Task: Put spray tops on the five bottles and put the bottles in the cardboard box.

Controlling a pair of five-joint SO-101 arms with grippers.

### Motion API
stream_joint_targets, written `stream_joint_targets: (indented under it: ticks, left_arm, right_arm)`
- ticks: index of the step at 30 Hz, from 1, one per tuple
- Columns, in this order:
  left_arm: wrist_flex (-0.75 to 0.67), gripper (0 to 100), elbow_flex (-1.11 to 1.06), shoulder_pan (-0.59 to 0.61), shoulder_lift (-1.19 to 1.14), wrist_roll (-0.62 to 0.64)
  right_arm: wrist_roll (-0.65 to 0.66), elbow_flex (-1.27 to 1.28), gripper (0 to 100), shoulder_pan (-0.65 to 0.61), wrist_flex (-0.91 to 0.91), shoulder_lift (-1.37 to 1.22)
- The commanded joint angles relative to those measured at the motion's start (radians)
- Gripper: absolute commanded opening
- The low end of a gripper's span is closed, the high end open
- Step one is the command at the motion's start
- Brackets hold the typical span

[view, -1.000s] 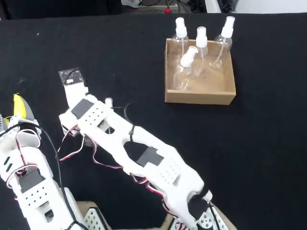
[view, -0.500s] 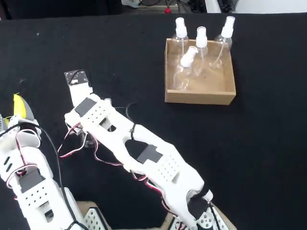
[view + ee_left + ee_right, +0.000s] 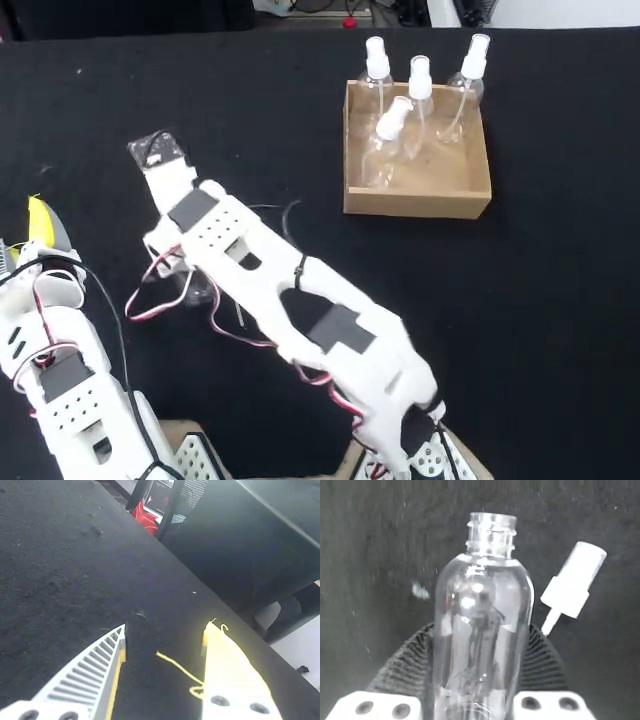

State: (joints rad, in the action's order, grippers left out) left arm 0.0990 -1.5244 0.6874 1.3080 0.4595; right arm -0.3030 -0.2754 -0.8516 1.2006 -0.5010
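A clear bottle (image 3: 482, 630) with a bare threaded neck stands between the black fingers (image 3: 402, 665) of my right gripper (image 3: 481, 632), which is shut on it. A white spray top (image 3: 572, 587) lies on the black table close beside the bottle's neck. From above, the right arm (image 3: 250, 270) stretches across to the left part of the table and covers the bottle. The cardboard box (image 3: 415, 195) sits at the back right and holds several bottles (image 3: 385, 140) with spray tops on. My left gripper (image 3: 165, 626) is open over bare table at the left edge (image 3: 42, 225).
The table is a black cloth (image 3: 540, 320), bare to the right of and in front of the box. Red and white wires (image 3: 165, 300) hang under the right arm. Past the table's far edge stand dark chair legs (image 3: 145, 495).
The right arm has swung a little toward the far right. The white spray top that showed beside it a second ago is now covered by the arm. The left arm stayed still.
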Motion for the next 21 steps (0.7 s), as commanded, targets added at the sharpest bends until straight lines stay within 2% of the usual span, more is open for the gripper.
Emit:
stream_joint_targets:
  ticks: [1, 5, 11, 16, 21]
  left_arm:
    - [-0.026, 24, 0.038, 0.005, 0.002, 0.008]
    - [-0.028, 24, 0.022, 0.001, 0.009, 0.008]
    - [-0.028, 24, 0.018, -0.038, 0.011, 0.003]
    - [-0.026, 24, 0.016, -0.056, 0.011, 0.003]
    - [-0.026, 24, -0.004, -0.120, 0.011, 0.002]
  right_arm:
    - [0.048, 0.101, 9.0, 0.023, -0.003, 0.203]
    - [0.130, 0.343, 9.6, 0.092, -0.040, 0.417]
    - [0.400, 0.814, 9.6, 0.249, -0.101, 0.759]
    - [0.615, 1.119, 9.6, 0.529, -0.057, 1.009]
    - [0.830, 1.279, 9.6, 0.870, -0.043, 1.129]
